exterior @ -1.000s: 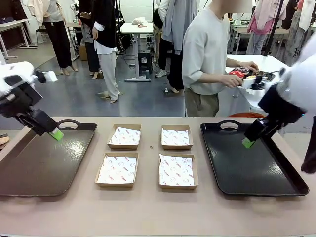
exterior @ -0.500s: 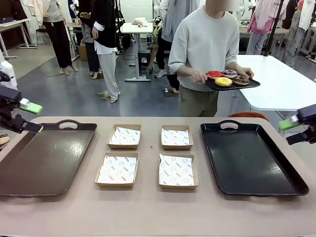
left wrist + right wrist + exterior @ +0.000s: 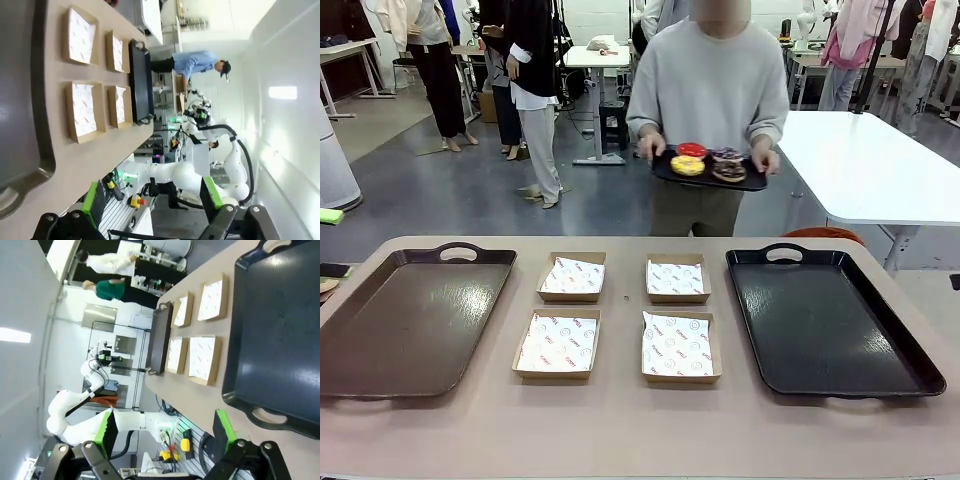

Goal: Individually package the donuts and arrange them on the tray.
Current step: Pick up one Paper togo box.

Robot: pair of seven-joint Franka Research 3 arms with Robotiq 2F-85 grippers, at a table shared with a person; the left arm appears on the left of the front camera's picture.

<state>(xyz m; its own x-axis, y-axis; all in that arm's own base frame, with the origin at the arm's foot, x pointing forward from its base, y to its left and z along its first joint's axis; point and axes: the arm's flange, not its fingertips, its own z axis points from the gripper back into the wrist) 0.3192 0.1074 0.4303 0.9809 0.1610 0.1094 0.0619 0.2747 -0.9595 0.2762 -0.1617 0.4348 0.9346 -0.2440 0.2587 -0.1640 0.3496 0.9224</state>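
At the table's far side a person holds a small black serving tray (image 3: 710, 178) with both hands. On it lie the red donut (image 3: 692, 150), the yellow donut (image 3: 687, 166), the sprinkled purple donut (image 3: 727, 155) and the chocolate donut (image 3: 730, 172). My left gripper (image 3: 328, 243) peeks in at the left edge, open and empty, far from the donuts. From its wrist, the left gripper (image 3: 151, 197) points along the table with its green pads wide apart. My right gripper (image 3: 165, 429) is likewise open and empty, off the black tray's (image 3: 275, 340) near end.
A brown tray (image 3: 410, 320) lies at the table's left and a black tray (image 3: 830, 320) at its right. Between them sit several paper-lined cardboard boxes (image 3: 558, 343). A white table (image 3: 860, 170) stands behind the person, and other people stand farther back.
Both arms have pulled back from over the trays to the table's sides. The person has turned from the white table and now faces me, holding the donuts.
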